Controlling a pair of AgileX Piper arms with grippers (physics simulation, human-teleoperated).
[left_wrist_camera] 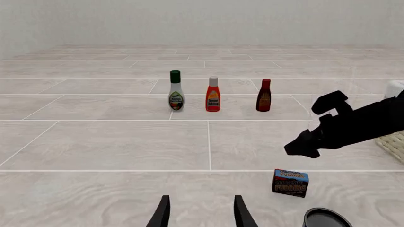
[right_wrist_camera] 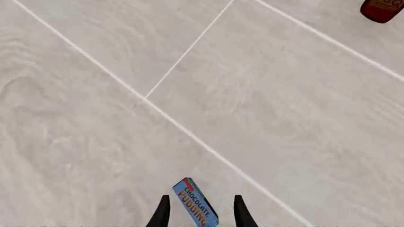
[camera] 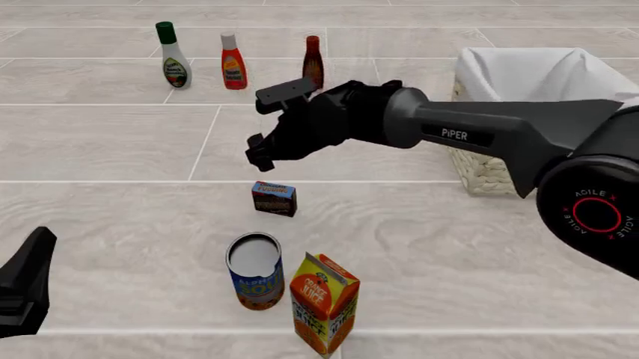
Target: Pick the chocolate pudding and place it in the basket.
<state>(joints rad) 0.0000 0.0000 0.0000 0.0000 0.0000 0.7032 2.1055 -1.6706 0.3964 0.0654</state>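
right fingers (right_wrist_camera: 200, 210) spread wide, straddling chocolate pudding (camera: 274, 198) from above, not yet gripping. pudding upright on table (camera: 120, 142), near soup can (camera: 254, 270). approach step. next: descend, close, carry to basket (camera: 499, 176). left fingers (left_wrist_camera: 200, 213) apart, idle.

The pudding box (camera: 274, 199) is dark brown with a blue top edge and a reddish label. The basket (camera: 486, 173) is cream woven wicker with a white cloth lining. The can (camera: 256, 272) is blue with an orange band and a silver lid. The carton (camera: 324, 302) is orange and yellow. Far back stand three bottles: a white bottle (camera: 175, 66) with a green cap, a red bottle (camera: 233, 70) with a white cap, and a dark red bottle (camera: 313, 64). The right arm (camera: 479, 134) is black and grey with white letters. The table (camera: 120, 149) has pale grey tiles with white lines.
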